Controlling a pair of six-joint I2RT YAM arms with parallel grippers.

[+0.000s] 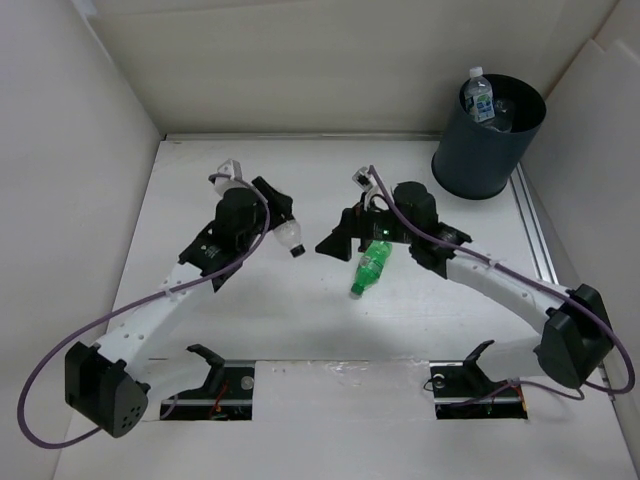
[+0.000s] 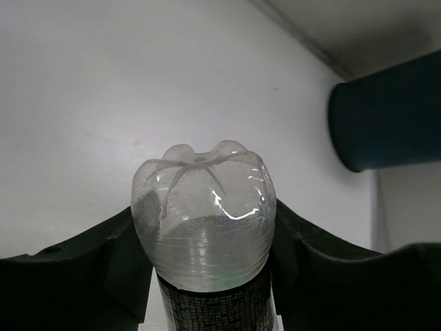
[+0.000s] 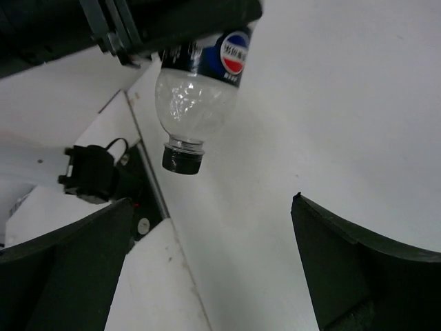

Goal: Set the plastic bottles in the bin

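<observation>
My left gripper [image 1: 284, 228] is shut on a clear bottle with a black cap and dark label [image 1: 290, 238] and holds it above the table. In the left wrist view its ribbed base [image 2: 203, 214] sits between my fingers. In the right wrist view the same bottle [image 3: 196, 103] hangs cap down. My right gripper [image 1: 335, 238] is open and empty, just right of that bottle, with its jaws wide apart [image 3: 213, 262]. A green bottle [image 1: 371, 268] lies on the table under my right wrist. The dark grey-blue bin [image 1: 488, 135] stands at the back right and holds a white-capped, blue-labelled bottle [image 1: 480, 97] and other clear ones.
White walls enclose the table on the left, back and right. A metal rail [image 1: 535, 235] runs along the right side near the bin. The bin also shows in the left wrist view [image 2: 386, 114]. Two black mounts [image 1: 215, 375] sit at the near edge.
</observation>
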